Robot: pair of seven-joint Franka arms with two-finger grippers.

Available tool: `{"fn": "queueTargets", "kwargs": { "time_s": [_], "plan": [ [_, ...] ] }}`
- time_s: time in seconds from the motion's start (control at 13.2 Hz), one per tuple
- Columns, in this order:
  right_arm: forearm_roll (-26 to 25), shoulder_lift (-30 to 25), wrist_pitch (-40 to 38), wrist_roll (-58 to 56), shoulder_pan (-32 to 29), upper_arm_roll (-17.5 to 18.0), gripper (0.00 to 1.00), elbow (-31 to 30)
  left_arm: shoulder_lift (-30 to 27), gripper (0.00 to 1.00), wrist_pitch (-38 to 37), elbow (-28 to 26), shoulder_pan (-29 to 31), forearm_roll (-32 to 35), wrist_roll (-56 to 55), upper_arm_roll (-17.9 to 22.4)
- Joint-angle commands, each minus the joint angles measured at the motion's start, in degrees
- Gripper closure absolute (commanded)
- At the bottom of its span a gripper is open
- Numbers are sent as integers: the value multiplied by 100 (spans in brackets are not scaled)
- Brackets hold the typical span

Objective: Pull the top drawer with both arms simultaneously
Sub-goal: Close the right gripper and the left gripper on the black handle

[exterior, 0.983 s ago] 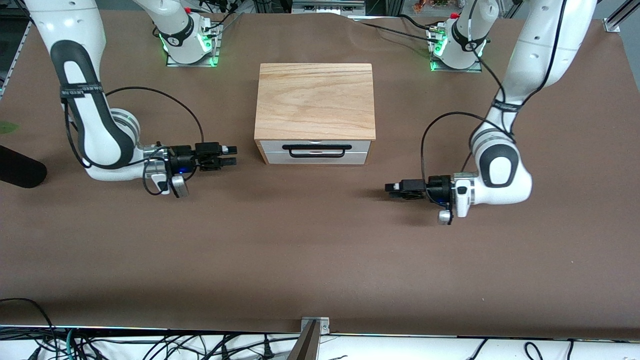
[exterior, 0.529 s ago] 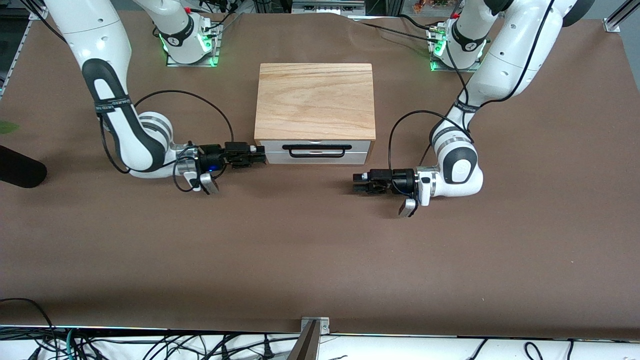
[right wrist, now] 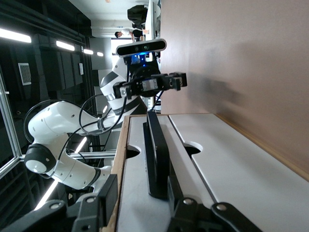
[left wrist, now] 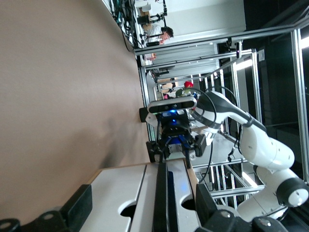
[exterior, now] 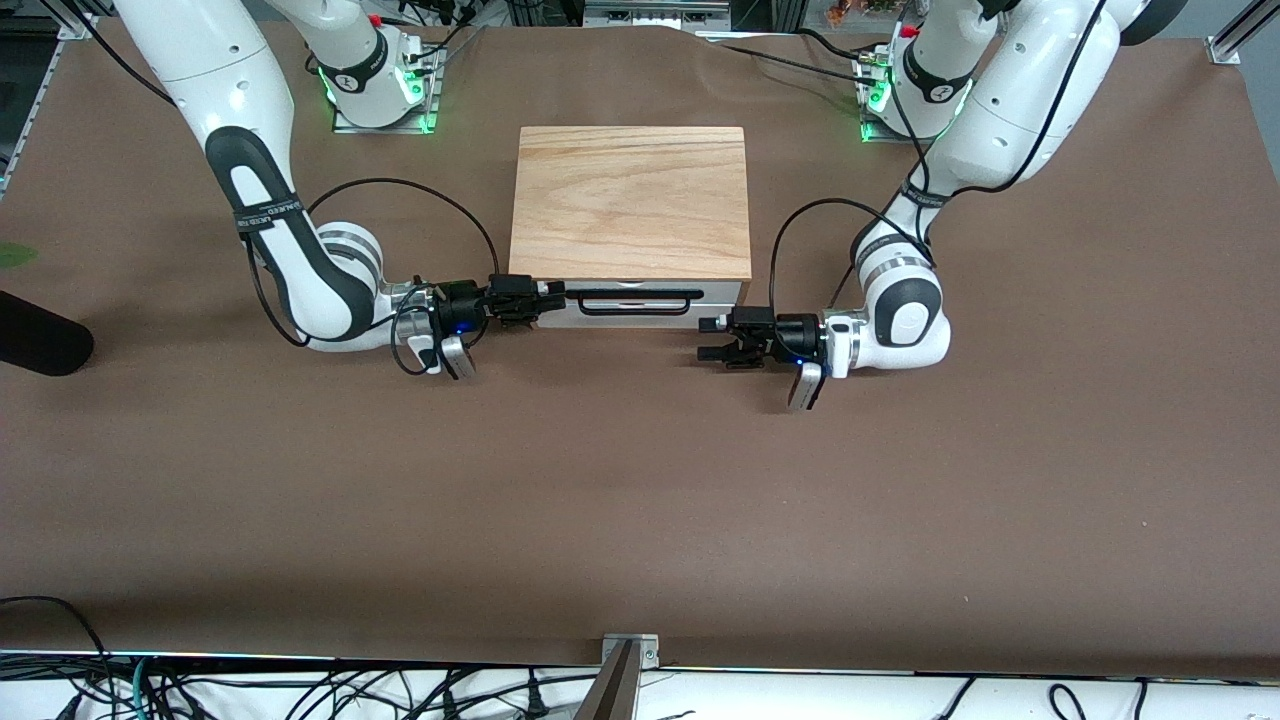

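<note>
The top drawer is closed in the oak cabinet; only its white front and black bar handle show. My right gripper is open at the handle's end toward the right arm. In the right wrist view its fingers straddle the handle. My left gripper is open, in front of the cabinet at the handle's other end. In the left wrist view the handle runs between its fingers.
A lower white drawer front sits under the top one. The brown table spreads around the cabinet. Each wrist view shows the other arm's gripper farther off along the handle, the right one and the left one.
Both arms have swung inward toward the cabinet front. The right gripper has reached the handle's end; the left gripper has closed in on the handle's other end.
</note>
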Motion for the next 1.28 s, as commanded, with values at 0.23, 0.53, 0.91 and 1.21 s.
{"fn": "queueTargets", "kwargs": {
  "time_s": [0.23,0.53,0.91,1.21],
  "plan": [
    [155,124,101,-130,72,38,56,152,-411,32,1,-724,79,-256,677,-204],
    [225,115,154,-148,98,47,68,160,-481,50,1,-864,79,-467,1011,-362],
    [217,264,233,-148,168,39,67,336,-561,62,9,-926,88,-494,1020,-389],
    [217,344,417,-148,282,47,67,424,-517,62,18,-1049,105,-476,994,-389]
  ]
}}
